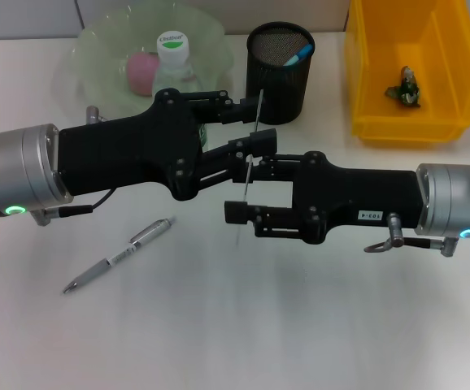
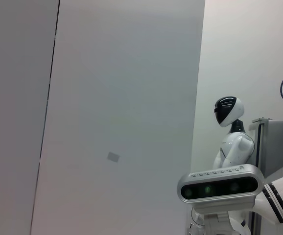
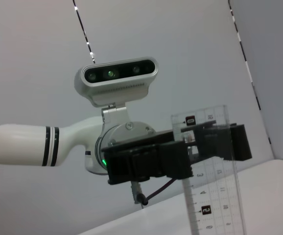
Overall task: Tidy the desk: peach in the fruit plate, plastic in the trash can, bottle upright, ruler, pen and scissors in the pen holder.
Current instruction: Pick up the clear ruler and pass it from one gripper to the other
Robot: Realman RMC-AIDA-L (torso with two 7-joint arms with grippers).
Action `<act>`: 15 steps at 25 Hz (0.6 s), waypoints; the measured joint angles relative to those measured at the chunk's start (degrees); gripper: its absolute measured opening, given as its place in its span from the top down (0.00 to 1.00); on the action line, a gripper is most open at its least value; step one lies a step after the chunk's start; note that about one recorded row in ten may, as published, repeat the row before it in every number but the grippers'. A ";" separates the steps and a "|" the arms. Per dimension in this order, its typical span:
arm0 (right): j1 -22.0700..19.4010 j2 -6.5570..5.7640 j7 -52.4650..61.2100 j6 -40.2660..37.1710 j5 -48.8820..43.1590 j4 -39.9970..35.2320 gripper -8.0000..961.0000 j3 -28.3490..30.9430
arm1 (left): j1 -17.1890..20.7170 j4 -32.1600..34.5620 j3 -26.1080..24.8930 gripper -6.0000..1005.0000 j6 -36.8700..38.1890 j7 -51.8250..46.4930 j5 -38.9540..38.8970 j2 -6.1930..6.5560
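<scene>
1. Both grippers meet over the middle of the desk: the left gripper [image 1: 247,122] reaches in from the left, the right gripper [image 1: 239,185] from the right, each turned on its side.
2. Between them stands a clear ruler [image 1: 251,150], seen edge-on from the head view. The left gripper's fingers are clamped on it; in the right wrist view the ruler [image 3: 210,166] shows face-on, pinched in those black fingers.
3. Right gripper's jaws are spread wide apart around the ruler's lower part; I cannot tell whether they touch it.
4. Nearest to me, on the white desk [image 1: 300,325], a silver pen [image 1: 119,254] lies slanted, well apart from both grippers.
5. Farther back, a black mesh pen holder [image 1: 280,73] stands with a blue item inside.
6. Beside it on the left, the green fruit plate [image 1: 97,53] holds a pink peach [image 1: 143,71], with a bottle [image 1: 172,57] upright just beside the peach.
7. At the far right, a yellow bin [image 1: 381,81] holds crumpled plastic [image 1: 404,86].
</scene>
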 joint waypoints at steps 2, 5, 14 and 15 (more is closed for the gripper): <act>-0.02 0.01 0.00 -0.01 0.03 0.00 0.20 0.01 | 0.00 0.00 0.00 0.60 -0.03 0.00 0.00 0.02; -0.02 0.01 0.00 0.00 0.03 0.00 0.36 -0.16 | 0.00 0.00 0.04 0.59 -0.05 0.01 0.00 0.03; 0.04 0.01 -0.17 -0.03 0.02 0.01 0.56 0.03 | 0.00 0.01 0.01 0.58 -0.02 0.03 -0.05 0.03; 0.03 0.01 -0.15 -0.03 0.02 0.01 0.57 0.04 | 0.00 0.01 0.02 0.58 -0.03 0.04 -0.06 0.03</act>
